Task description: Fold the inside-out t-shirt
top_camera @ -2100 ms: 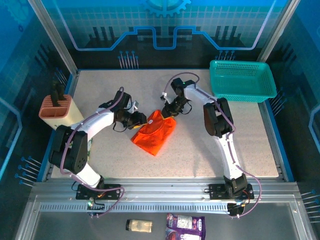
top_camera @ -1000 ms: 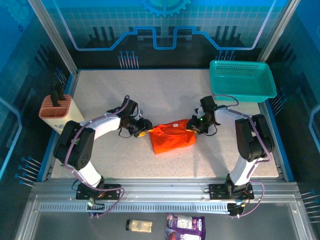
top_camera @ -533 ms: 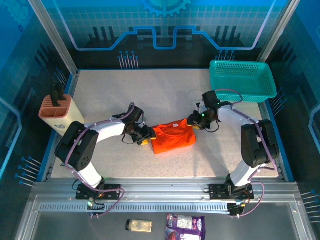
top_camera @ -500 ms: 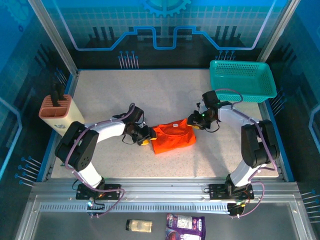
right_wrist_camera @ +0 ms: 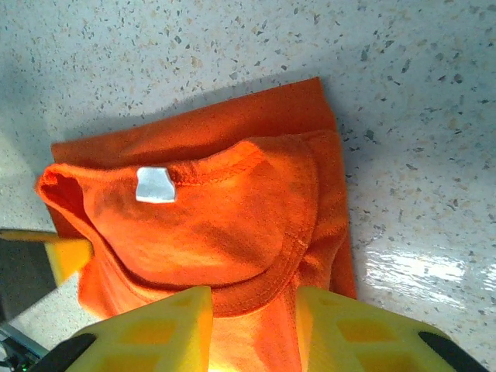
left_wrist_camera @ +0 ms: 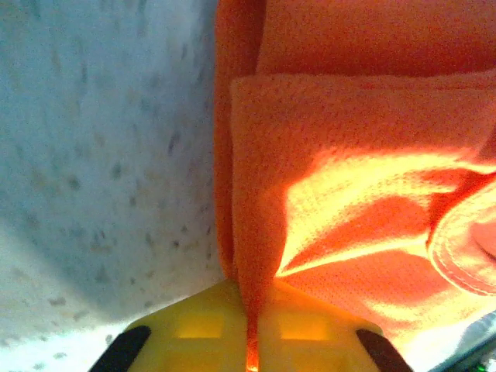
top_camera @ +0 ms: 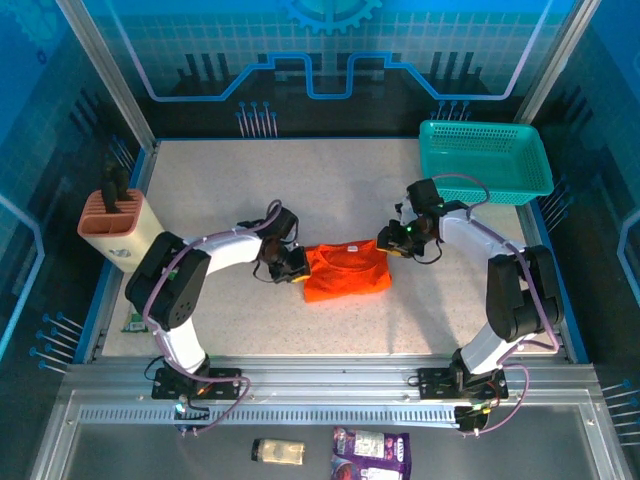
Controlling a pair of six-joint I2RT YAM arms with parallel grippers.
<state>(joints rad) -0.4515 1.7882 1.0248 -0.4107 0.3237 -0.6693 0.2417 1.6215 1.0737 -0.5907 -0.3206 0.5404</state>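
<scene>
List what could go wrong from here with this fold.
1. The left gripper pinches only a thin edge fold of the orange t-shirt; a pull could slip it free.
2. The right gripper hovers open above the collar, holding nothing; lowering it may drag or bunch the stacked layers.

An orange shirt [right_wrist_camera: 209,225] lies folded flat on the speckled tabletop [right_wrist_camera: 403,116]. Its neck hole faces up, with a small white tag [right_wrist_camera: 153,184] inside. The right pincer [right_wrist_camera: 252,298] is at the bottom, its two yellow fingers [right_wrist_camera: 167,318] apart over the collar. The left pincer [right_wrist_camera: 66,252] pokes in at the left, its yellow tip touching the shirt's edge.
</scene>
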